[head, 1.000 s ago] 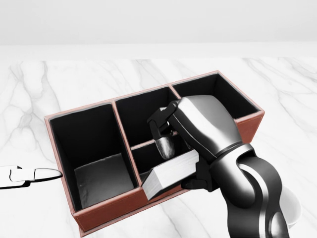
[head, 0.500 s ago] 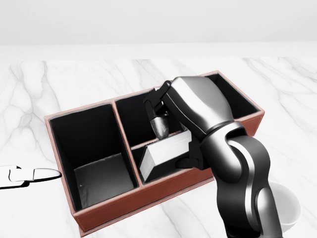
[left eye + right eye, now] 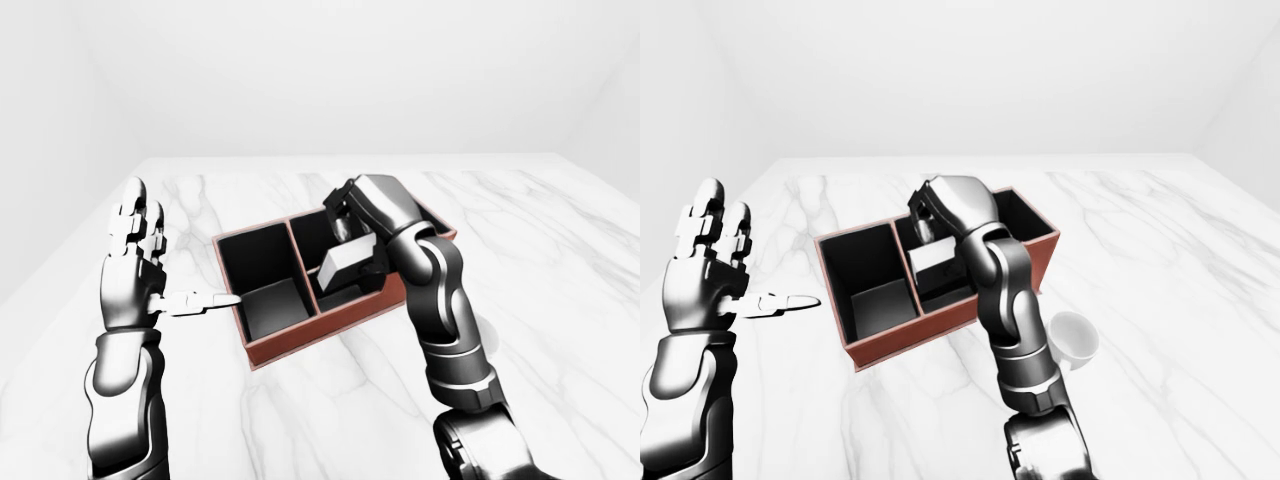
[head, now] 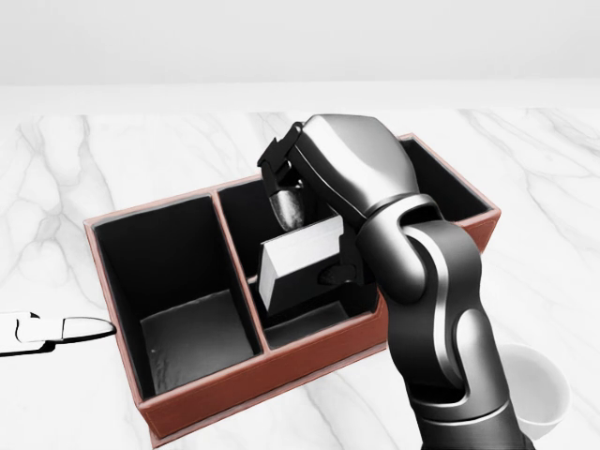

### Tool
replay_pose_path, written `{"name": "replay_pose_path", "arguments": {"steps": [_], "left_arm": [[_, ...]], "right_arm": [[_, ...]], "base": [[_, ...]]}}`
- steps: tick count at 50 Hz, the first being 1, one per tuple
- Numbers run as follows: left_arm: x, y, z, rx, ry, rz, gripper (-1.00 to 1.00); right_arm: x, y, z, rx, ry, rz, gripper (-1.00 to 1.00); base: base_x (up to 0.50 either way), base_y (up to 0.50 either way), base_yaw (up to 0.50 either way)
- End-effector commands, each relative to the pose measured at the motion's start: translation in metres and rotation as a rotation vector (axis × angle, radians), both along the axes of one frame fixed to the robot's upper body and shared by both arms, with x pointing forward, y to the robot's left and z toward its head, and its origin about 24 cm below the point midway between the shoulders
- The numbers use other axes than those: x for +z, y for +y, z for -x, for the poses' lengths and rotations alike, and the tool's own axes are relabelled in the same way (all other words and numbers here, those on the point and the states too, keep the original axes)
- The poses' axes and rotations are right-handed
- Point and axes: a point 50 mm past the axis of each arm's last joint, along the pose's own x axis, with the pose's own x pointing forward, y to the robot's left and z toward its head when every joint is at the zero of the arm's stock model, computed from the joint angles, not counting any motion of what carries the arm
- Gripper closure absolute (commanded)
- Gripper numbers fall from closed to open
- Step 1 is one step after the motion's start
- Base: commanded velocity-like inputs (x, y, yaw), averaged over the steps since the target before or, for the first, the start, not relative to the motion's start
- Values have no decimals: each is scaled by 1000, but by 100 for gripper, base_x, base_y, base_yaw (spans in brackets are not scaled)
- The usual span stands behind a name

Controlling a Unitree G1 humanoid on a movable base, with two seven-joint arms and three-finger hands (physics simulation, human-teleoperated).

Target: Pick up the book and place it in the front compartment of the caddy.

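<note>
While the right hand (image 4: pixel 305 211) grips the book (image 4: pixel 298 263) between its fingers, the book hangs tilted over the small near compartment in the middle of the caddy (image 4: pixel 258 380) — its lower edge is below the rim. The left hand (image 3: pixel 135 262) is raised beside the caddy's left end, fingers close together and thumb stuck out, holding nothing. A white cup (image 3: pixel 1073 338) stands on the marble table (image 3: pixel 560 260) — just right of the caddy.
</note>
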Motion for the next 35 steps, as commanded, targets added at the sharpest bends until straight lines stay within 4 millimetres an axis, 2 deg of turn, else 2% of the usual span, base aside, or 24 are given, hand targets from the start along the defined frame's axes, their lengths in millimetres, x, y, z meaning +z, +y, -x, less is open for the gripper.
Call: {"name": "replay_pose_path", "arguments": {"steps": [1,18,35], "left_arm": [[-1,1,-1,1,6,3,-99],[-1,1,-1,1,3,4,-99],[1,1,-1,2,-2,5,-99]], "right_arm": [[7,6,-7,-16,-48,12,100],[14,13,-22,-31,-64,17,100],[6,18,-45,-68,-44,17,100]], "base": [[0,0,0],[0,0,0],[0,0,0]]}}
